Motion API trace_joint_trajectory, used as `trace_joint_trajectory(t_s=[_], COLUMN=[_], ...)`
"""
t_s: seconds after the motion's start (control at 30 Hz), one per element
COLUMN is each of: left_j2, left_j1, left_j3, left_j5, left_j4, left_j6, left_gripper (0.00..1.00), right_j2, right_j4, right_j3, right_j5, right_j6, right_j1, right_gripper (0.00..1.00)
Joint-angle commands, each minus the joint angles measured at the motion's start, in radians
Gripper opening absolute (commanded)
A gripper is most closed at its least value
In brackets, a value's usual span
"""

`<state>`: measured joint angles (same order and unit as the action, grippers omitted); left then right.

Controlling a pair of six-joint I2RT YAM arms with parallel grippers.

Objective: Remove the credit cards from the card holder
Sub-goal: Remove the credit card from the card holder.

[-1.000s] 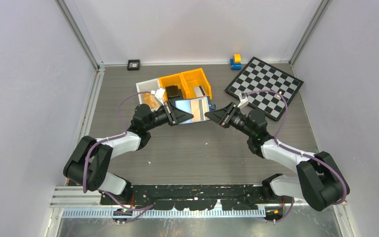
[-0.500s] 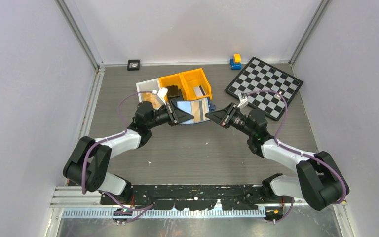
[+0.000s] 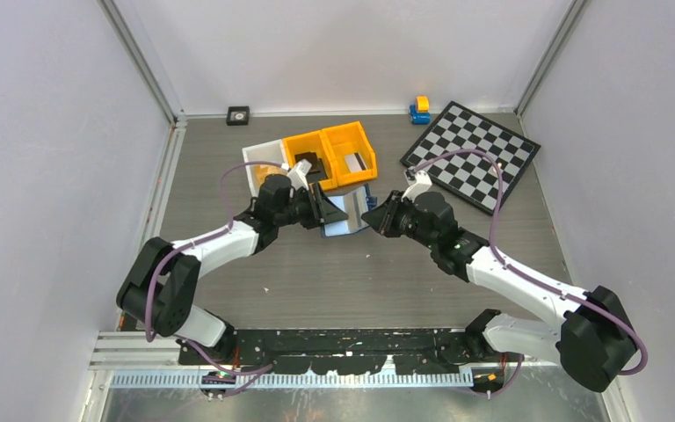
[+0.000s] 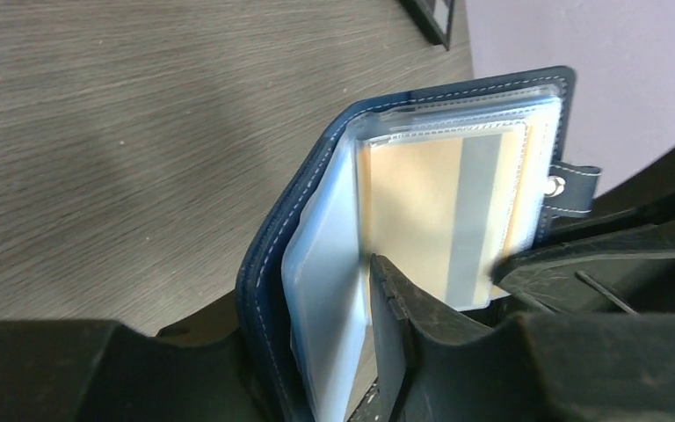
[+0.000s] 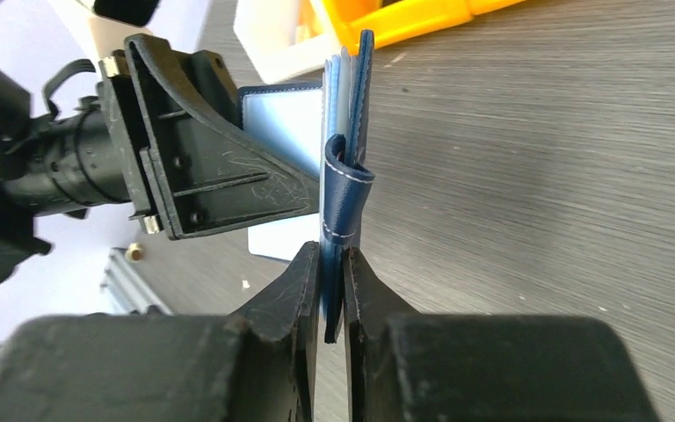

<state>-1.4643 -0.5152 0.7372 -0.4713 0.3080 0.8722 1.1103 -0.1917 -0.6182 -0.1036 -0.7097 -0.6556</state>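
**A:** Left side, what got logged?

**B:** One left gripper [image 3: 325,211], jaws partly open and opening, around one flap of the card holder [image 3: 349,215]. One holder only, open, held between the two arms in front of the bins.

**A:** Cards?

**B:** One tan credit card [image 4: 422,220] counted, inside a clear sleeve [image 4: 330,264]. Could not tell whether there were more.

**A:** Right side?

**B:** One right gripper [image 5: 334,294], fingers nearly together, pinching the other flap under the snap tab [image 5: 348,189]. Behind them: one white bin [image 3: 255,151], two orange bins [image 3: 349,131].
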Motion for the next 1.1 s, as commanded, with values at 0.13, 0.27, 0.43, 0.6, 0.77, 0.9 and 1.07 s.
trace_joint_trajectory(t_s=[0.13,0.27,0.43,0.6,0.77,0.9,1.07], left_j2=[-0.014,-0.026,-0.047,-0.108,-0.176,-0.178,-0.151], left_j1=[-0.006,-0.006,-0.006,-0.011,-0.020,-0.020,-0.020], left_j3=[0.032,0.037,0.040,0.050,0.062,0.054,0.038], left_j5=[0.018,0.010,-0.005,-0.056,-0.098,-0.116,-0.118], left_j4=[-0.041,-0.037,-0.029,0.023,0.075,0.119,0.149], left_j6=[-0.045,-0.040,-0.033,-0.007,0.023,0.037,0.036], left_gripper=[0.42,0.35,0.39,0.22,0.19,0.11,0.06], right_j2=[-0.032,-0.034,-0.032,0.013,0.064,0.106,0.232], right_j4=[0.182,0.207,0.212,0.196,0.208,0.290,0.409], right_j3=[-0.111,-0.119,-0.121,-0.139,-0.174,-0.222,-0.319], right_j5=[0.265,0.292,0.286,0.233,0.293,0.415,0.488], right_j6=[0.105,0.109,0.108,0.124,0.159,0.182,0.196], right_j1=[-0.042,-0.047,-0.046,-0.070,-0.131,-0.170,-0.182], right_gripper=[0.00,0.01,0.00,0.00,0.01,0.01,0.01])
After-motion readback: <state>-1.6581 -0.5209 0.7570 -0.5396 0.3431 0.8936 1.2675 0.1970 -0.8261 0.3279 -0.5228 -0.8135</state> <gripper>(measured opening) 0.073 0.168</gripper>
